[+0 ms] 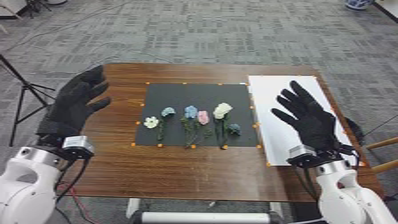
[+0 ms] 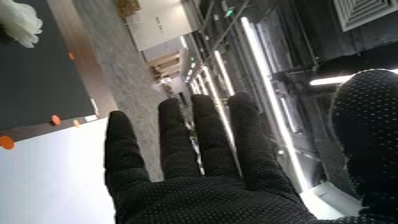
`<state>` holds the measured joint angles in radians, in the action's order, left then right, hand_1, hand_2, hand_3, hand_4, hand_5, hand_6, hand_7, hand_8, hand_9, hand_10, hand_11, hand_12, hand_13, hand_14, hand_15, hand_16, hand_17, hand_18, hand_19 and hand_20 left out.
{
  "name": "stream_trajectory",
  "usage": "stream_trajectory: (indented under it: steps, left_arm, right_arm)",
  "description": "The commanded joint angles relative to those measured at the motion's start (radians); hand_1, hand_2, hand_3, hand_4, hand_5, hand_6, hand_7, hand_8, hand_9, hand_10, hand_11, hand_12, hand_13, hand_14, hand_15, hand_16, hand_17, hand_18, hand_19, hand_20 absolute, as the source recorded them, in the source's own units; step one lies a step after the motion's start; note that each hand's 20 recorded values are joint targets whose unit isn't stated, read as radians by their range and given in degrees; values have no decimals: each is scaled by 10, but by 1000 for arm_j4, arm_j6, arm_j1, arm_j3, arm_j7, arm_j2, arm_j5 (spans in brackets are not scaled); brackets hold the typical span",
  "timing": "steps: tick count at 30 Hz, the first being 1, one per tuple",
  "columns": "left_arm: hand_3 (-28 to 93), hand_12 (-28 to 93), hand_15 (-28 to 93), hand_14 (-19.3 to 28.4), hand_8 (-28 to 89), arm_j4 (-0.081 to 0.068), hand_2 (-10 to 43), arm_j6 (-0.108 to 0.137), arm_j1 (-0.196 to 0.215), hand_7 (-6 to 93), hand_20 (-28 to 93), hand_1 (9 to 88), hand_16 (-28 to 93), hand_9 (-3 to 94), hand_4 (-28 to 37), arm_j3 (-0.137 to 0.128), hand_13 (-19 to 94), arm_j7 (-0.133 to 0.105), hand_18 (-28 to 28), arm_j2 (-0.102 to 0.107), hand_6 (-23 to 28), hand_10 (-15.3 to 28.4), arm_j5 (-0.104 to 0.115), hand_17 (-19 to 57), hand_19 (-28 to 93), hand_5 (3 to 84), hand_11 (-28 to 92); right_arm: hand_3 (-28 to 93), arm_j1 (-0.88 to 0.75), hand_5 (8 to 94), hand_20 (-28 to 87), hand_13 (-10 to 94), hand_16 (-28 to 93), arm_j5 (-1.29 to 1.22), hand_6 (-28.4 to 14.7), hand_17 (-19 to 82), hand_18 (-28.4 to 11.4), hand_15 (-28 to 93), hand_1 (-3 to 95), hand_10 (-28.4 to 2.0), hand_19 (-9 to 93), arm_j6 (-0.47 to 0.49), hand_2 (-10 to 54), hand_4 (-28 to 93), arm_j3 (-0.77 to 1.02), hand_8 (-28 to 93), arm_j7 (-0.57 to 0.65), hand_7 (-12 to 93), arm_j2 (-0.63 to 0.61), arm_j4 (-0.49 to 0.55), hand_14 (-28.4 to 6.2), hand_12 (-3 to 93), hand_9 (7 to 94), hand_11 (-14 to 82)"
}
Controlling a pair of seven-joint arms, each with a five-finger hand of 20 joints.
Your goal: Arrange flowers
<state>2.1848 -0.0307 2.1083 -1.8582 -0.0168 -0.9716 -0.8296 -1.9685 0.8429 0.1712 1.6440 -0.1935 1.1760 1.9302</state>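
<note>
Left hand point(image 1: 69, 107): empty, fingers loose, by the worktop's point(image 1: 178, 172) left side. Flowers point(image 1: 223, 110): laid on the black mat point(image 1: 173, 92); closely set stems could snag if one is lifted. Right hand point(image 1: 313, 125): empty, outstretched, above the white sheet point(image 1: 269, 90).

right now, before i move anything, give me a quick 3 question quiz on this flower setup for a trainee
1. Multiple choice: in the head view, on which side of the dark mat does the white sheet lie?
a) left
b) right
c) at its near edge, toward the robot
2. True or false: the left robot hand is gripping a flower stem.
3. Fill in the blank: in the head view, the pink flower lies between a blue flower and a large ____ bloom.

Key: 1 b; 2 false; 3 white
</note>
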Motion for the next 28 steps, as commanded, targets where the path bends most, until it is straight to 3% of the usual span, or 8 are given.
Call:
stream_trajectory:
  steps: [1,9,12,15,17,21,24,28]
  left_arm:
    - [662,160,385,108,-122,41,-64,42,109,275,77,261,-62,72,-282,-53,19,4,230,-28,11,77,3,-127,373,139,235]
    - [671,171,412,108,-130,49,-80,83,148,286,81,270,-54,95,-282,-56,36,0,209,-49,11,82,-9,-114,386,150,248]
    - [675,172,420,107,-132,30,-78,95,91,291,85,274,-54,99,-279,-24,39,-42,204,-24,11,83,-13,-111,390,154,258]
    - [678,174,452,108,-137,20,-76,95,27,300,97,276,-50,92,-270,5,42,-34,199,18,11,82,-9,-104,401,151,274]
    - [680,177,460,108,-139,30,-74,138,48,303,100,276,-50,88,-267,18,42,-57,199,19,11,82,-6,-103,403,148,281]
    - [692,209,515,109,-146,60,-74,134,134,317,104,285,-46,79,-241,-43,58,-43,210,-16,11,85,-28,-97,414,143,343]
    - [707,257,559,112,-151,36,-70,158,110,331,98,293,-49,67,-197,-5,71,-55,218,-33,9,91,-3,-92,419,137,430]
    - [701,298,597,107,-164,12,-66,154,39,382,92,300,-56,57,-186,38,73,-71,217,-34,6,91,-29,-92,422,126,501]
  right_arm:
    - [842,-28,321,124,190,289,28,-30,-36,-215,29,155,-94,337,-53,-30,-237,22,-72,-46,92,-37,25,-93,206,306,15]
    - [847,-40,202,123,215,297,15,-13,-40,-238,17,165,-79,351,-139,-57,-237,-18,-67,-75,86,-35,26,-146,220,239,-9]
    - [850,-22,222,127,222,305,-9,-15,-39,-238,66,167,-95,364,-176,-60,-238,-40,-71,-105,93,-49,20,-137,238,252,6]
    - [857,-25,248,136,228,297,-45,-14,-34,-235,149,171,-108,370,-220,-62,-241,-52,-74,-121,111,-76,33,-126,255,268,36]
    - [858,-16,244,142,229,298,-67,-9,-28,-233,185,175,-109,375,-332,-62,-241,-99,-75,-163,128,-99,41,-122,263,255,45]
    - [872,-3,217,158,287,245,-24,28,6,-235,281,201,-113,390,-301,-72,-243,-100,-99,-165,205,-87,31,-123,297,227,79]
    - [885,-18,211,156,328,217,-37,43,24,-238,342,216,-115,399,-290,-77,-243,-91,-121,-154,262,-88,28,-118,319,218,147]
    - [892,0,233,152,359,191,-55,47,38,-238,386,227,-116,403,-306,-85,-241,-112,-142,-156,324,-75,21,-120,330,227,216]
